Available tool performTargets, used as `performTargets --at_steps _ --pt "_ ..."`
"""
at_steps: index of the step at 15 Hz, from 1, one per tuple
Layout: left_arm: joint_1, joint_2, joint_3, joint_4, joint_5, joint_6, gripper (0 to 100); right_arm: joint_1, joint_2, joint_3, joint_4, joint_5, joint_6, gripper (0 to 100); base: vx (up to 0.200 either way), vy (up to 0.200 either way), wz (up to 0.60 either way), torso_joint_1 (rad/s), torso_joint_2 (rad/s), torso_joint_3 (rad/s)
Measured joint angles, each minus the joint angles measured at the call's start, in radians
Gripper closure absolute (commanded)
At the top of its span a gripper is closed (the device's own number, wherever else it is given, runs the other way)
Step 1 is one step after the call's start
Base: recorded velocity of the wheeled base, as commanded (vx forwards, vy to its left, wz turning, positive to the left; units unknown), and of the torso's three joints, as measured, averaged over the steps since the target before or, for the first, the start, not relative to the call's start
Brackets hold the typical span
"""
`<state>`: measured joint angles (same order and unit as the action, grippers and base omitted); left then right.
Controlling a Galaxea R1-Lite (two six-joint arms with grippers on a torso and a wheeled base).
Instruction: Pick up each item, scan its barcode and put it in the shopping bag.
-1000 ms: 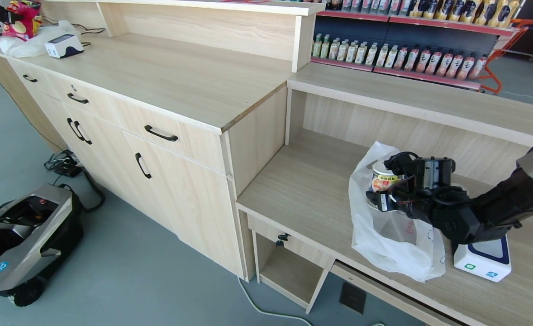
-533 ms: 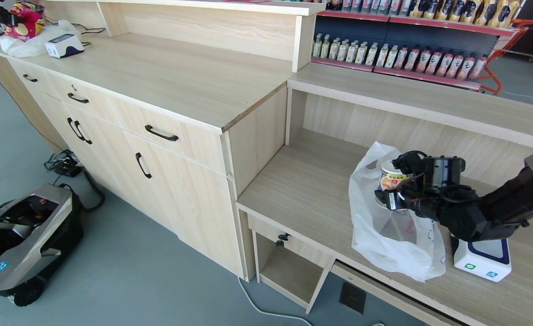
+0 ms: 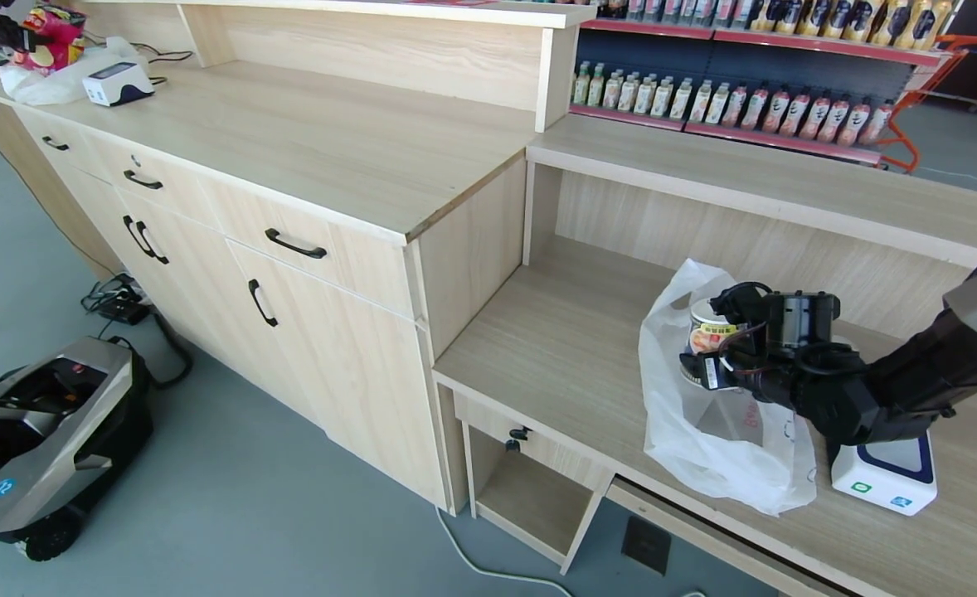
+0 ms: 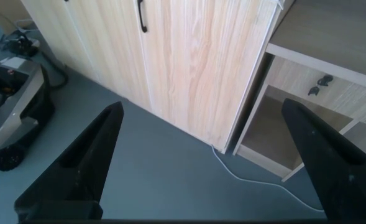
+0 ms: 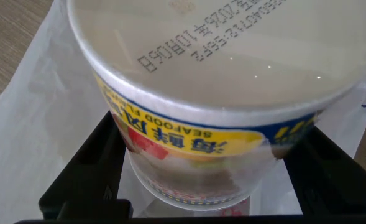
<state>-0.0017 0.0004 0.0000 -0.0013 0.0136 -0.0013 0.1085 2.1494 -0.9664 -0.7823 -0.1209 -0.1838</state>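
The right pincer [image 3: 711, 338] is gripping an instant noodle cup [image 3: 707, 330] by its sides, one finger pressing on each flank, and is holding it at the open mouth of the white shopping bag [image 3: 704, 452]. In the right wrist view the cup [image 5: 220, 93] is sitting tight between the two black fingers [image 5: 86, 180], with the bag's plastic [image 5: 52, 106] spreading underneath it. The bag is slumping on the lower tabletop [image 3: 563, 340], and a white scanner [image 3: 885, 477] is standing just beside it. The left pincer [image 4: 201, 162] is hanging over the grey floor [image 4: 170, 180] near the wooden cabinet [image 4: 195, 56], its fingers [image 4: 83, 168] spread wide and gripping nothing.
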Motion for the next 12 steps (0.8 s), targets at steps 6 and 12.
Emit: performTargets --at_steps 6,12 --pt "0.0 0.0 0.0 0.0 0.0 0.0 0 0.023 0.017 -0.003 -0.001 0.001 0.009 0 0.0 0.0 0.0 0.0 0.0 0.0" --pt "0.0 0.0 0.0 0.0 0.0 0.0 0 0.051 -0.003 -0.065 0.006 0.01 0.013 0 0.0 0.0 0.0 0.0 0.0 0.0"
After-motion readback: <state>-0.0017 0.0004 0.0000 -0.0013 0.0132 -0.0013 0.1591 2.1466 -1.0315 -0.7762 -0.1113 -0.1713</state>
